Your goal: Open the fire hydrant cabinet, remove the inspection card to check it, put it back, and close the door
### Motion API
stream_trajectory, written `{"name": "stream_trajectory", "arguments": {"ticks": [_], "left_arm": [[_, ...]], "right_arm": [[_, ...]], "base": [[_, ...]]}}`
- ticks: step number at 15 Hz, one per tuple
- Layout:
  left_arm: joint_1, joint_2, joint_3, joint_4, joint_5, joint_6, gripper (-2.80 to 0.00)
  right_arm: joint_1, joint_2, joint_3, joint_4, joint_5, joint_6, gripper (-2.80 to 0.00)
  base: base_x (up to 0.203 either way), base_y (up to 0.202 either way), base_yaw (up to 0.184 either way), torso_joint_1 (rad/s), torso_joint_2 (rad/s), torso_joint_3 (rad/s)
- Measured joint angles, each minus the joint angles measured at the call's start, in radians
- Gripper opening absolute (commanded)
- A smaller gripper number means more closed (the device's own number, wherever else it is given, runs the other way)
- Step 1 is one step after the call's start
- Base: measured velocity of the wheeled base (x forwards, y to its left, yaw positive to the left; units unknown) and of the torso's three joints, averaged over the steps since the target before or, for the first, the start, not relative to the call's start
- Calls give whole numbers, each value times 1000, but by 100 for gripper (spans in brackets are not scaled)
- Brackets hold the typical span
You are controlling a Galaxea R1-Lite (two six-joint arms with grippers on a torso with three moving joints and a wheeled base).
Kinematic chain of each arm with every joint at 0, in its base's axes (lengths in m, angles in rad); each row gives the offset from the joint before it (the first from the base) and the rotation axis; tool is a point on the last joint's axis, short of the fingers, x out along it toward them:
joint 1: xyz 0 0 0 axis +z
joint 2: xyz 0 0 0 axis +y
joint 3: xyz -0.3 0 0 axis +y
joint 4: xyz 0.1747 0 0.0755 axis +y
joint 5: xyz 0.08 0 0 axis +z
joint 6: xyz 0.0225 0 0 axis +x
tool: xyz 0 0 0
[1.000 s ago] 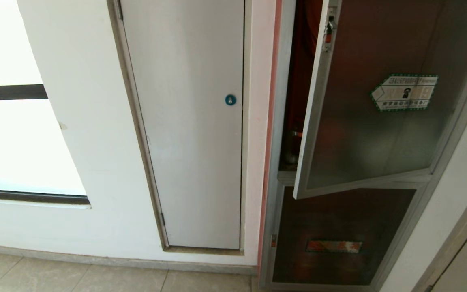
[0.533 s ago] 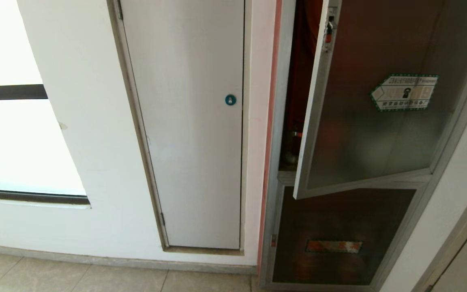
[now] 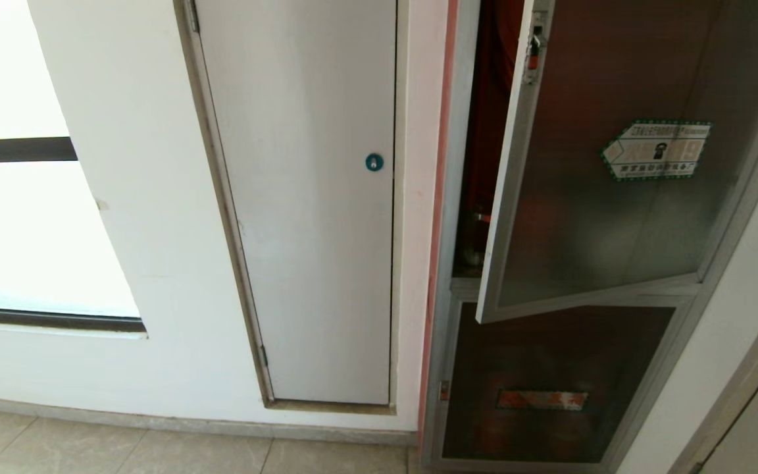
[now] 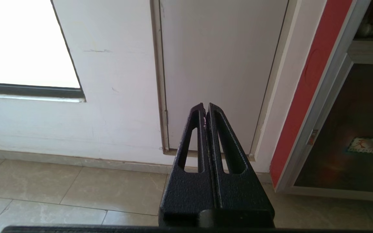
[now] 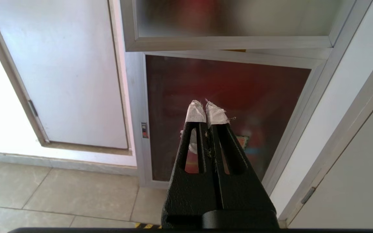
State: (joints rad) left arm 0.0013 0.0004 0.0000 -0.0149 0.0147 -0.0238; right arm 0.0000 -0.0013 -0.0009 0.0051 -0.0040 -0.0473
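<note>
Both pincers are pressed together and empty: your right pincer (image 5: 205, 110) with white-taped tips faces the cabinet's lower dark panel (image 5: 225, 97), your left pincer (image 4: 205, 108) the plain white door (image 4: 219, 64). Ajar in the silver-framed fire hydrant cabinet (image 3: 448, 263) hangs the dark glass door (image 3: 603, 197): rigid, probably light on its hinges, slippery on glass, so hook its free aluminium edge (image 3: 501, 210). No inspection card shows.

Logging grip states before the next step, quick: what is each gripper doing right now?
Left gripper: closed, holding nothing, low in front of the white door.
Right gripper: closed, holding nothing, pointed at the fire hydrant cabinet below the open door.
</note>
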Motion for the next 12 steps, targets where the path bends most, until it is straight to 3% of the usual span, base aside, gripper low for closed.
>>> {"name": "stream_trajectory", "arguments": {"ticks": [12], "left_arm": [[0, 0, 0, 0, 0, 0, -280]], "right_arm": [[0, 0, 1, 0, -4, 30, -280]], "base": [[0, 0, 0, 0, 0, 0]]}}
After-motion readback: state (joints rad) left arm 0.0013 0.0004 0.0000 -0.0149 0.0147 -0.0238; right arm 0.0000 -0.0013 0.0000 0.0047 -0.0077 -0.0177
